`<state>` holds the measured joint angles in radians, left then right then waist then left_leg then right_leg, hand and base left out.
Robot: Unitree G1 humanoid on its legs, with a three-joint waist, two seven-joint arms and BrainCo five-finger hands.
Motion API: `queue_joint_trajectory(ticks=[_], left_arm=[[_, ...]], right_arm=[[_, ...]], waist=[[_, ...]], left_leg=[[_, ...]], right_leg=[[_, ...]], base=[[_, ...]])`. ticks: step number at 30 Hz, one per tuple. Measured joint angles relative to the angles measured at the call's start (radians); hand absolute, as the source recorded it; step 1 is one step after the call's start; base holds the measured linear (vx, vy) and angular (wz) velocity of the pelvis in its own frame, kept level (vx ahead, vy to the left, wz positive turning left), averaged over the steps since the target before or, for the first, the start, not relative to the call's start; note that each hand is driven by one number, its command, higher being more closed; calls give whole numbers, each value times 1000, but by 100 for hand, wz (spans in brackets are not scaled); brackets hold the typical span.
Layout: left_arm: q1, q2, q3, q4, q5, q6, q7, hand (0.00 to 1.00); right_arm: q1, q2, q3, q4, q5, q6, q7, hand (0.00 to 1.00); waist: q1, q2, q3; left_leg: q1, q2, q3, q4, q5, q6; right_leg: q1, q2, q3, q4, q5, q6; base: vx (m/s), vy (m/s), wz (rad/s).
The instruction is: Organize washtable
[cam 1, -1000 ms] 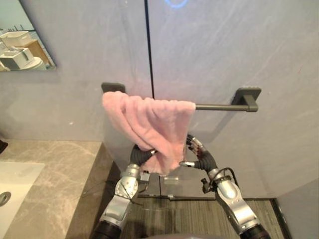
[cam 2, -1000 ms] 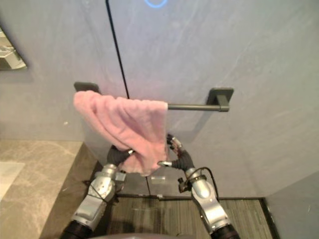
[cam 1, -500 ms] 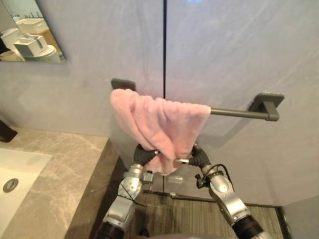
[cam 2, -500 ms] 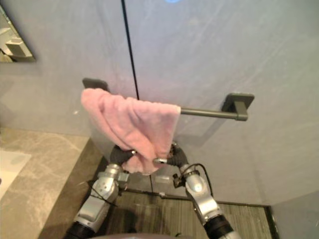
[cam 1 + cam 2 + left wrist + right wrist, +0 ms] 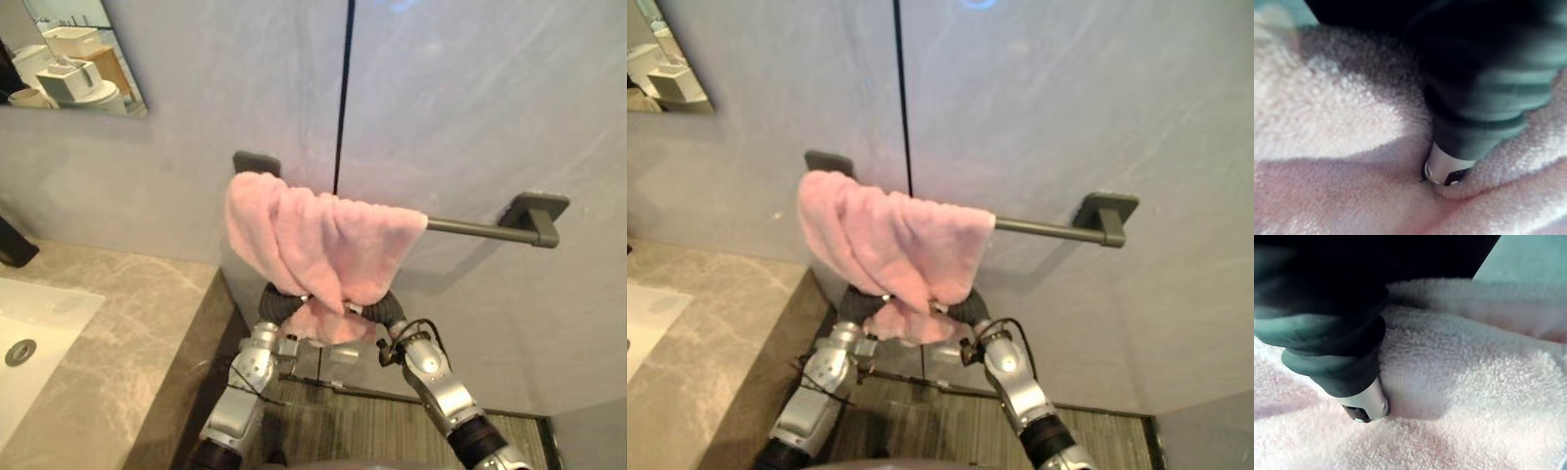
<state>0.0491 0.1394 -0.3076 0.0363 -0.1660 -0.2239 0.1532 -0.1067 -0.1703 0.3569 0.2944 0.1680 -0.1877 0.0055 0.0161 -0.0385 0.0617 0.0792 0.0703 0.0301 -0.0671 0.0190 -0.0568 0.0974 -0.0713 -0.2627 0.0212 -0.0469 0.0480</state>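
I see pink towel (image 5: 323,245) bunched on towel bar (image 5: 472,227), 9 o'clock end; left hand (image 5: 278,305), right hand (image 5: 390,310) buried beneath, grip unreadable.

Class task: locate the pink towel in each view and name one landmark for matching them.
Left eye view: pink towel at centre, draped over the dark bar.
Right eye view: pink towel left of centre, on the same bar.
Left wrist view: pink towel against the left hand.
Right wrist view: pink towel against the right hand.
Landmark: the bar's wall bracket, in both eye views.
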Motion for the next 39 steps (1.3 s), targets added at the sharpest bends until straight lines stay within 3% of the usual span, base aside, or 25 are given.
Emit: queue_joint_trajectory(ticks=[22,27,39], left_arm=[[20,-42,82,-78,3,-6,-2,100],[20,-53,82,-85,3,-5,-20,100],[19,-79,81,-90,3,-5,-30,100]], right_arm=[[105,86,-217,-247,-1,-5,-2,100],[107,88,-249,-250,-1,-6,-3,100],[165,111,-319,-252,-26,-7,-12,100]], waist=[[-10,-7,1],[-30,-6,1],[-57,30,2]], left_leg=[[27,0,45,-2,-1,1],[30,-1,55,-3,-2,2],[38,-4,82,-4,-16,8]], right_leg=[[-11,-2,44,10,6,2],[-8,-1,53,-6,16,4],[4,0,74,-41,31,9]], base=[[-13,6,-6],[-15,7,-6],[-1,4,-6]])
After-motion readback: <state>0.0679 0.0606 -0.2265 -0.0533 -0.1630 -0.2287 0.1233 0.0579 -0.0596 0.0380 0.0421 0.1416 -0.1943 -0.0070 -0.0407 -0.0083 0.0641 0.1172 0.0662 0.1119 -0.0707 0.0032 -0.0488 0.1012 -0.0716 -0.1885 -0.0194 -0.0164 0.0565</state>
